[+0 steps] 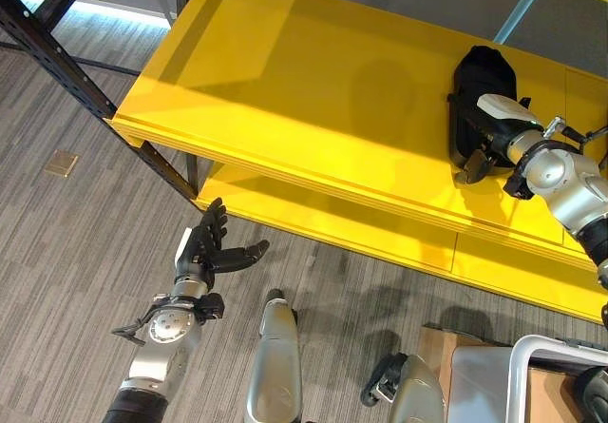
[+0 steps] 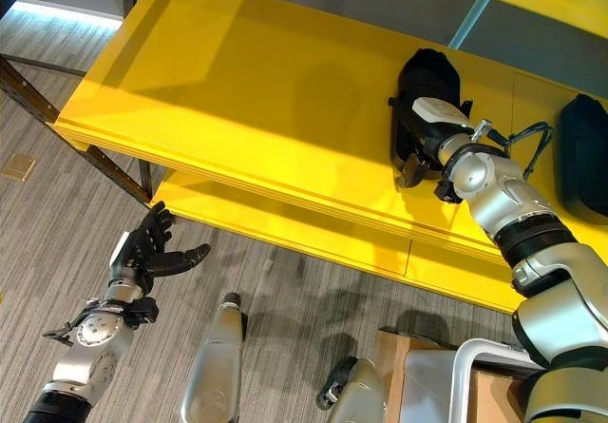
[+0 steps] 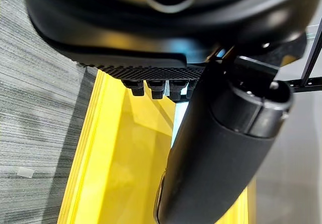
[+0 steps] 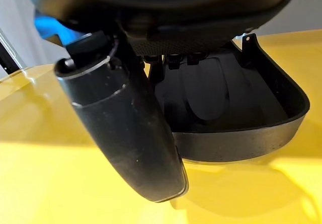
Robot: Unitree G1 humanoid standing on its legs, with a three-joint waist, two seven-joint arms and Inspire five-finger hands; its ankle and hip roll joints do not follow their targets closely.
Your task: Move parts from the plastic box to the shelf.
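A: Where is our right hand (image 2: pixel 429 143)?

B: Up on the shelf (image 1: pixel 313 109), on the black part (image 2: pixel 423 86). In our right wrist view the fingers reach into the part's hollow and the thumb lies outside its rim, but the hand is open, not clamped on it. The part rests on the yellow board.

A: And the left hand (image 1: pixel 207 248)?

B: Low, below the shelf edge, fingers spread, holding nothing; probably kept clear.

A: What do the views add?

B: The right eye view shows a second part (image 2: pixel 581 157) lying beyond our right arm. The left eye view shows the box (image 1: pixel 541 366) beneath that hand.
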